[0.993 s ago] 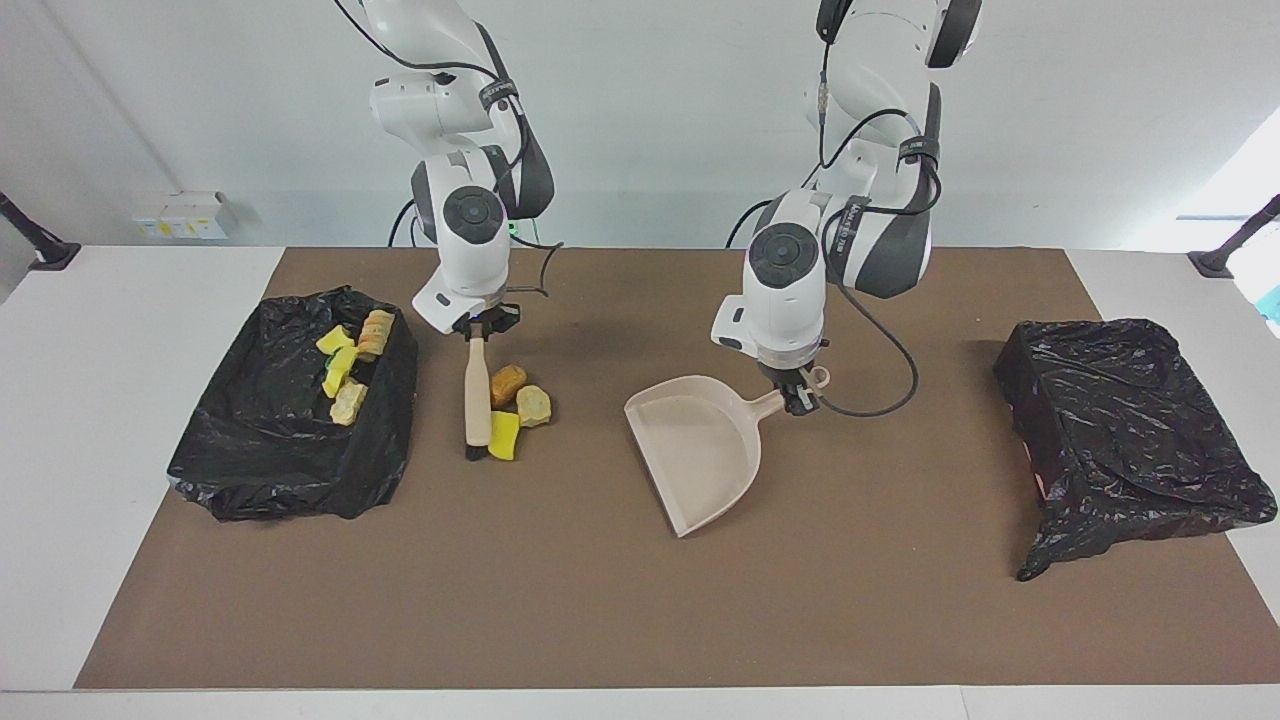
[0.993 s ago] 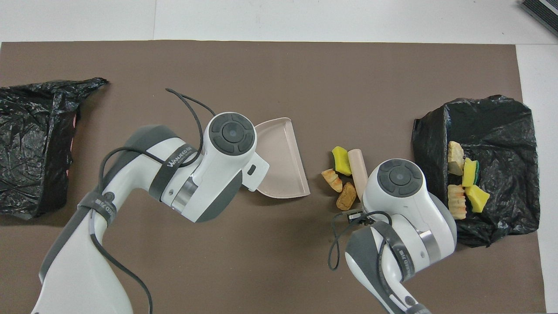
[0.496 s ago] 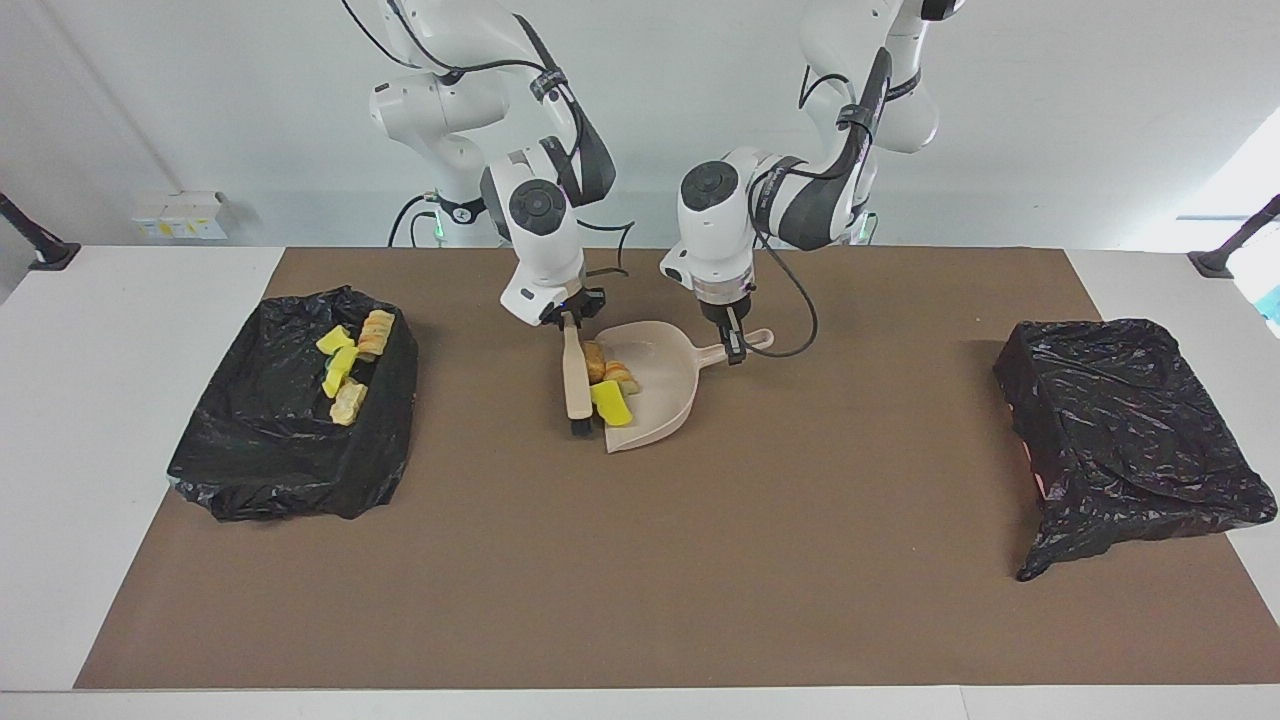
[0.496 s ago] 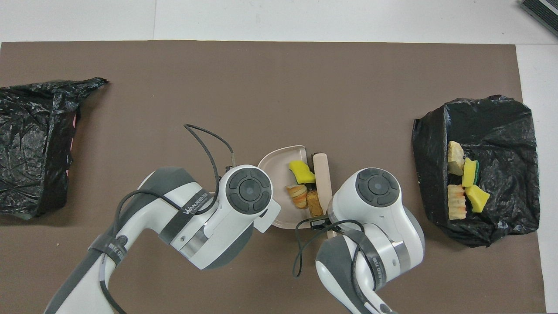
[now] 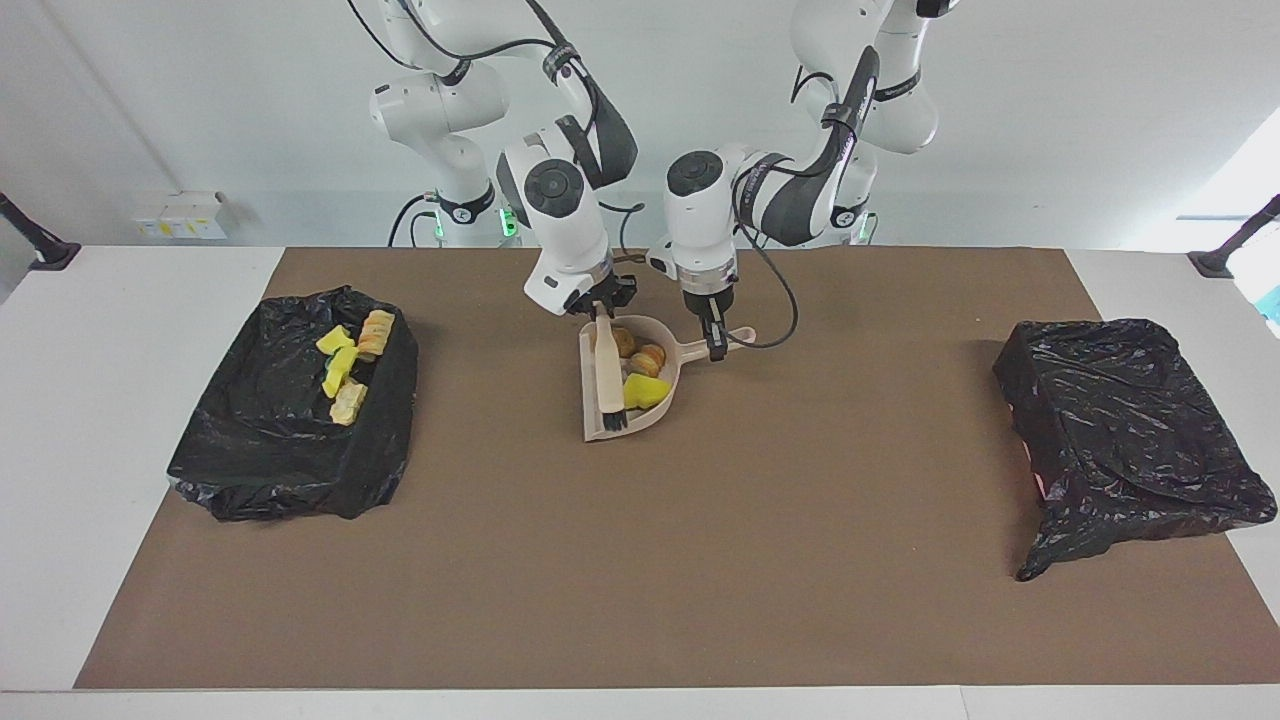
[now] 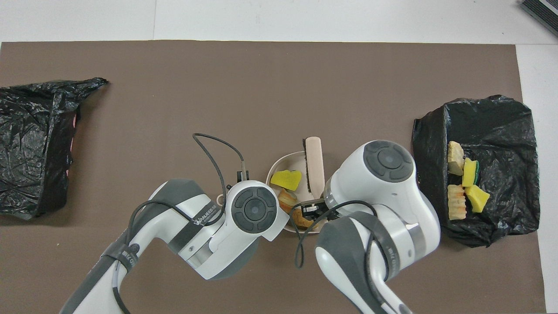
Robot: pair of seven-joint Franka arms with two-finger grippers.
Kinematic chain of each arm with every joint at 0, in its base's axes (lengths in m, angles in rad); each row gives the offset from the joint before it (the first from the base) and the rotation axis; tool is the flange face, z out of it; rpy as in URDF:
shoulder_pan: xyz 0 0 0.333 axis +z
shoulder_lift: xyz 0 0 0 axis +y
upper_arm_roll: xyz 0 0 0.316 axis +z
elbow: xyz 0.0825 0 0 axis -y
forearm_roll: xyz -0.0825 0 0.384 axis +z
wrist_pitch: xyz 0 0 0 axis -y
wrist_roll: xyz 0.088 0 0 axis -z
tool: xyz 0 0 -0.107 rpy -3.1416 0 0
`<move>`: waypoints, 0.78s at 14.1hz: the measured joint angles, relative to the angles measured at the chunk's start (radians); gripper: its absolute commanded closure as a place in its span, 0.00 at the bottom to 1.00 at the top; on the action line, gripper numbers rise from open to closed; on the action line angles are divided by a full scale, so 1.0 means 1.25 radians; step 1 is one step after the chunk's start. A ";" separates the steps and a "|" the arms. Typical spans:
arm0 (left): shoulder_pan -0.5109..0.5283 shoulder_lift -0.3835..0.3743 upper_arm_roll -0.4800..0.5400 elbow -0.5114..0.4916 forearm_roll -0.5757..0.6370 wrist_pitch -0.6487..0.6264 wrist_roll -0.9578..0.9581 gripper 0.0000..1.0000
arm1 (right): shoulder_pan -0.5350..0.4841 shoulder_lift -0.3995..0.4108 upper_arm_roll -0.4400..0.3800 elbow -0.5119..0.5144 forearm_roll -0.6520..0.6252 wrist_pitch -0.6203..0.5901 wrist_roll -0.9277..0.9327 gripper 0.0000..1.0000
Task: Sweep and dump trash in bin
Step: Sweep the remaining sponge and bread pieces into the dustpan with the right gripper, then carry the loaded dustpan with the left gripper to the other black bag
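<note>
A beige dustpan (image 5: 640, 426) (image 6: 285, 162) sits mid-table near the robots. My left gripper (image 5: 716, 345) is shut on its handle. Inside lie three pieces of trash: a yellow foam chunk (image 5: 646, 391) (image 6: 286, 179) and two brown bread-like lumps (image 5: 650, 357) (image 6: 286, 196). My right gripper (image 5: 600, 313) is shut on the wooden brush (image 5: 607, 372) (image 6: 314, 159), which lies along the pan's open edge with its black bristles toward the trash. The bin (image 5: 290, 470) (image 6: 497, 126), lined with black plastic, stands at the right arm's end and holds several more pieces of trash (image 5: 345, 372) (image 6: 464, 183).
A second black-bagged box (image 5: 1130, 430) (image 6: 30, 144) stands at the left arm's end of the brown mat (image 5: 640, 580). In the overhead view both wrists cover the near part of the pan and their own fingers.
A second ago the three pieces lay on the mat beside the brush, apart from the pan. Brush and pan came together, and the brush pushed the pieces into the pan.
</note>
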 measured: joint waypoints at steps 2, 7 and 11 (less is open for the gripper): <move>0.022 0.001 0.002 -0.003 -0.004 0.015 0.000 1.00 | -0.040 -0.016 -0.002 0.027 -0.035 -0.053 -0.003 1.00; 0.118 0.003 0.007 0.013 -0.090 0.029 0.112 1.00 | -0.035 -0.076 0.007 0.026 -0.083 -0.177 0.027 1.00; 0.213 0.003 0.011 0.086 -0.147 -0.042 0.250 1.00 | 0.082 -0.134 0.024 -0.053 -0.042 -0.121 0.161 1.00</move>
